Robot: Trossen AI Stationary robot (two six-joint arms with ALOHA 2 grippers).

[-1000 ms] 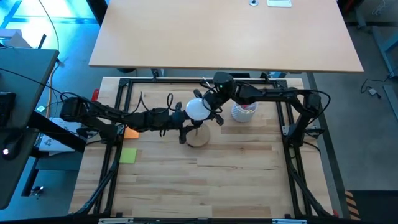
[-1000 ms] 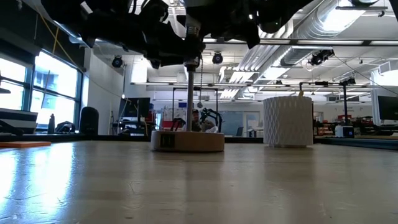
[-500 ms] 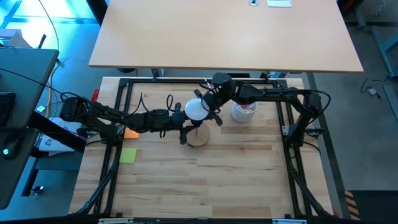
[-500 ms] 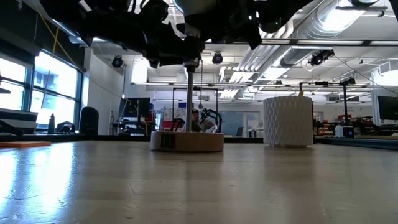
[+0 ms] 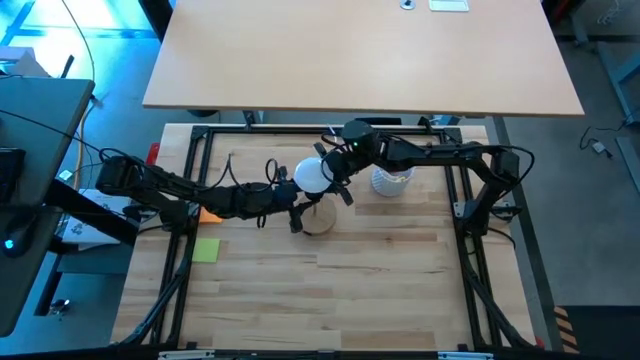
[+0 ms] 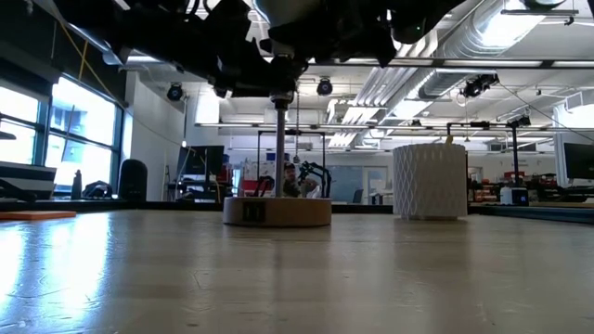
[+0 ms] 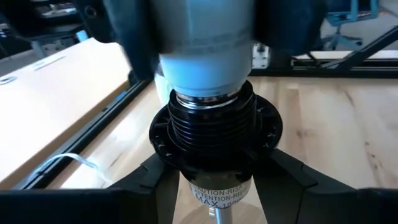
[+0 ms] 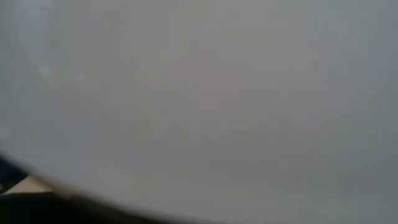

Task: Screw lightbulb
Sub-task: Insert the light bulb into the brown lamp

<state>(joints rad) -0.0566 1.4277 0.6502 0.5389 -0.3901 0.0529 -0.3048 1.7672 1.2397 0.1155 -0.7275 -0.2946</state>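
Both hands [image 5: 297, 212] [image 5: 330, 175] closed mid-table.

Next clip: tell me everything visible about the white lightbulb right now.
The white matte lightbulb stands upright, globe on top, its pale neck entering the black ribbed socket atop the thin metal stem of the round wooden base. The right gripper closes around the globe, which fills the right wrist view. The left gripper clamps the socket below. How far the thread is seated cannot be seen.
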